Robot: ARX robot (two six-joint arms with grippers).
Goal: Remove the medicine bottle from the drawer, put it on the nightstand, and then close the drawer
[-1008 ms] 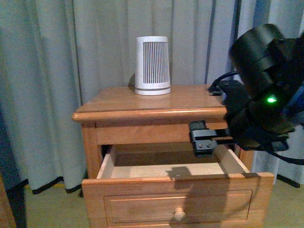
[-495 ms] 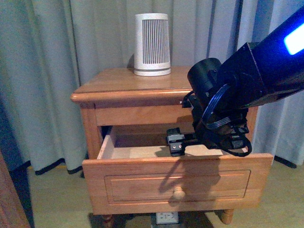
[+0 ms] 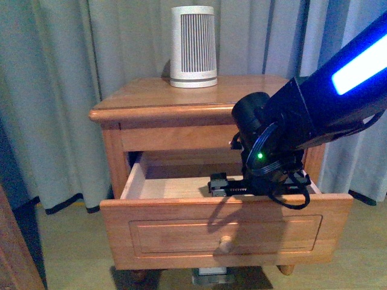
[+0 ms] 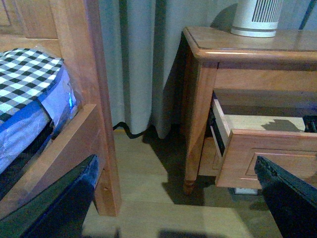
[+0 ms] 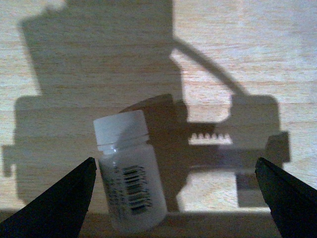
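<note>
Where the right arm (image 3: 314, 109) slants down, the right pincer (image 3: 217, 184) sits inside the open drawer (image 3: 227, 232); from the left wrist, the left pincer (image 4: 176, 166) gapes wide, that drawer well ahead of it; from the right wrist, the right pincer's fingers (image 5: 64, 198) stand apart, the medicine bottle (image 5: 130, 171) lying between them, nearer one finger.

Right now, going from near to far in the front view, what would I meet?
drawer front with its knob → right claw, open, reaching into the drawer → nightstand top → white ribbed device → curtain
</note>
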